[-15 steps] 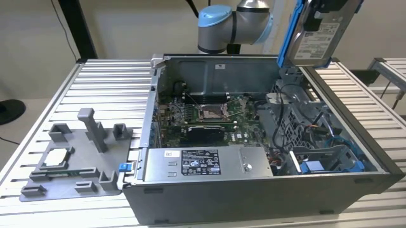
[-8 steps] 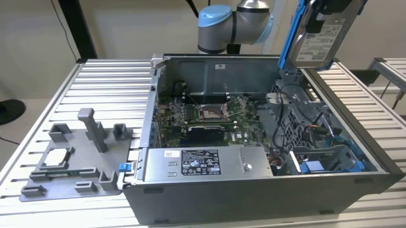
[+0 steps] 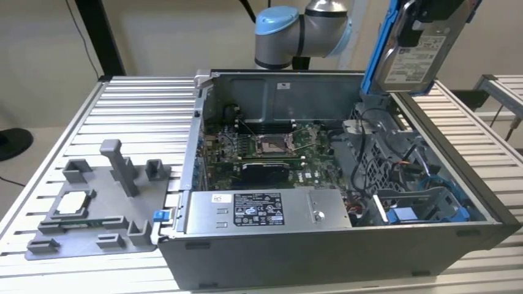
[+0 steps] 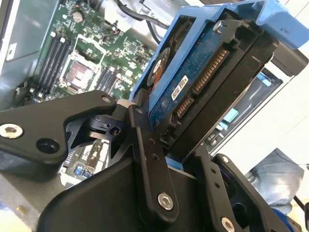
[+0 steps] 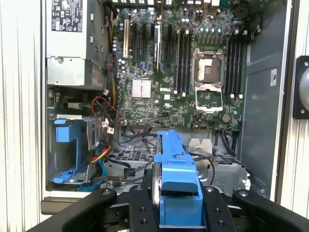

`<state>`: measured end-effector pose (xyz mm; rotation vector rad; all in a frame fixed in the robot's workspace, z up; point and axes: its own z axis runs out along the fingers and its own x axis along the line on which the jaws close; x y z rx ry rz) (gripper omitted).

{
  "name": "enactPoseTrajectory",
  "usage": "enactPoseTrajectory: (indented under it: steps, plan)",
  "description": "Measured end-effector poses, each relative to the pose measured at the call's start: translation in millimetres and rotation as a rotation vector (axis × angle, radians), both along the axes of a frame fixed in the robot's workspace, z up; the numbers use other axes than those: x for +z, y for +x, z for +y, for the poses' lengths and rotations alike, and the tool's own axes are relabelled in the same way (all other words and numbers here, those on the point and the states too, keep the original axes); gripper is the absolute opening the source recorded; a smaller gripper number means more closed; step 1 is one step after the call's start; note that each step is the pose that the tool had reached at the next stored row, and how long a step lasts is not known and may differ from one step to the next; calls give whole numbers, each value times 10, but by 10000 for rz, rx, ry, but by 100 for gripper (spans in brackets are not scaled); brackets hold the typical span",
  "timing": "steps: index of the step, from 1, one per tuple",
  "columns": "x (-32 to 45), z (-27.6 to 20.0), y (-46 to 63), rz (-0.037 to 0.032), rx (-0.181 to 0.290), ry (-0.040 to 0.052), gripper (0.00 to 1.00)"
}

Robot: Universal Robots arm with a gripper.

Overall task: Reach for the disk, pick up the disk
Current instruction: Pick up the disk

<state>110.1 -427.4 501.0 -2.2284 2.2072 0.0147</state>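
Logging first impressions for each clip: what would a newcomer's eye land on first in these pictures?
Most striking is the disk in its bright blue bracket, held aloft by the gripper above the far corner of the open computer case, at the exterior view's right. Next comes the green motherboard lying exposed inside the case. At the exterior view's left, a grey fixture tray sits on the slatted table.

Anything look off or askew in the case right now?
Nothing looks damaged. The disk is out of the open computer case, held upright above it, clamped in the gripper; the processor socket sits empty.
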Motion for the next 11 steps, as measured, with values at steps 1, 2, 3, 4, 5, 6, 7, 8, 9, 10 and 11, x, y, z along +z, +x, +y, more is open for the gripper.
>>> enactPoseTrajectory:
  steps: [1, 2, 3, 4, 5, 6, 7, 8, 9, 10, 11]
  plan:
    - [0, -17, 0, 0, 0, -1, 0]
    - [0, -33, 0, 0, 0, 0, 0]
    - [-1, -50, 0, 0, 0, 0, 0]
    - [-1, -67, 0, 0, 0, 0, 0]
    - [-1, -84, 0, 0, 0, 0, 0]
    - [-2, -101, 0, 0, 0, 0, 0]
    - [-2, -118, 0, 0, 0, 0, 0]
    - [-2, -135, 0, 0, 0, 0, 0]
    - [-2, -153, 0, 0, 0, 0, 0]
    - [-3, -173, 0, 0, 0, 0, 0]
    - [-3, -191, 0, 0, 0, 0, 0]
